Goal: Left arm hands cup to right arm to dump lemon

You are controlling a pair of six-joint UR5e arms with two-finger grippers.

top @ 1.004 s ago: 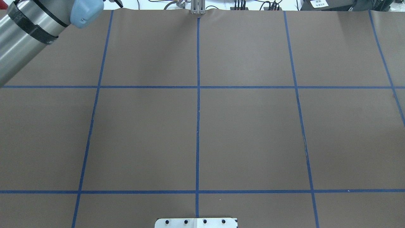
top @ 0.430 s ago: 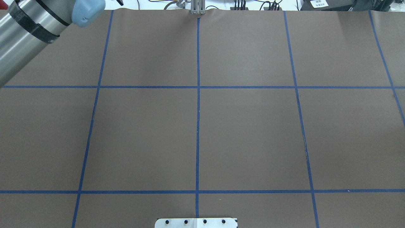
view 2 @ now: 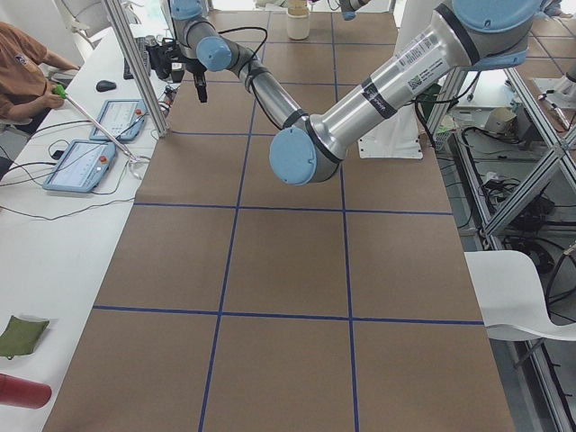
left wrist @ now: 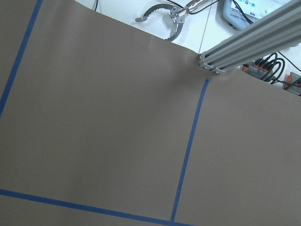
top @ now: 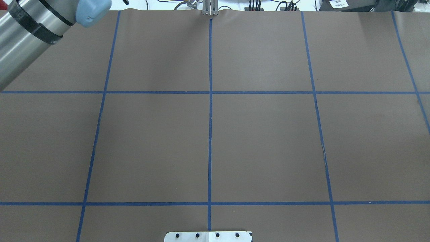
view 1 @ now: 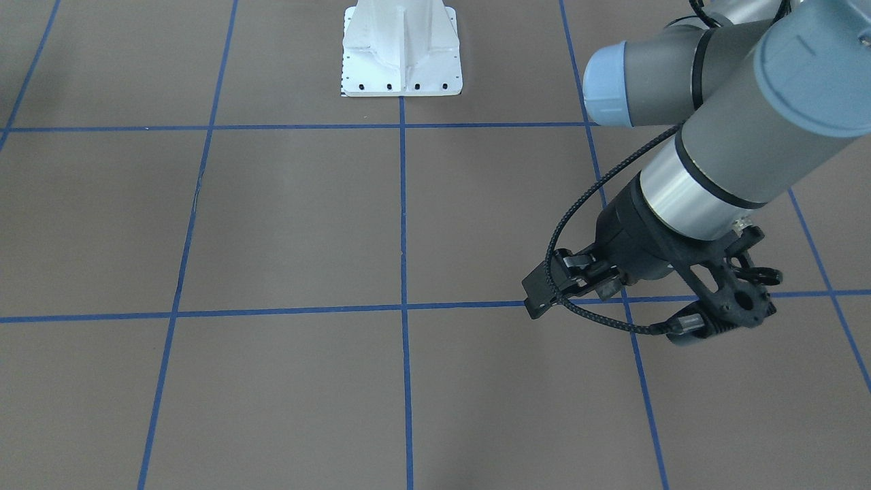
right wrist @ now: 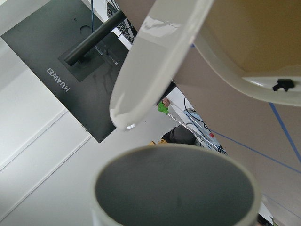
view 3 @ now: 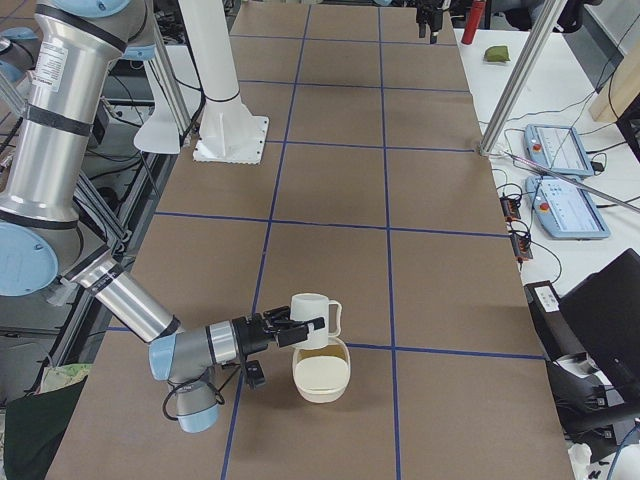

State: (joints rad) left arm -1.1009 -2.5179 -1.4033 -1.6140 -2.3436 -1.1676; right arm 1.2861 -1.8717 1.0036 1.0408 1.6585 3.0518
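My right gripper (view 3: pixel 283 331) holds the white cup (view 3: pixel 315 318) by its side, just above a cream bowl (view 3: pixel 322 375) at the table's right end. In the right wrist view the cup's mouth (right wrist: pixel 176 188) fills the bottom; its grey inside holds nothing. The bowl's rim (right wrist: pixel 235 70) shows above it. The lemon shows in no view. My left gripper (view 1: pixel 541 294) is empty and looks open. It hovers high over the brown table near a blue tape crossing, far from the cup.
The white robot pedestal (view 1: pixel 401 47) stands at the table's near edge. An aluminium post (left wrist: pixel 249 37) and cables stand at the far edge. Tablets (view 3: pixel 560 150) and an operator (view 2: pixel 22 67) are on the white side bench. Blue tape lines grid the table.
The left arm's forearm and elbow cap have shifted slightly toward the far left corner in the overhead view. Nothing else on the table has changed.
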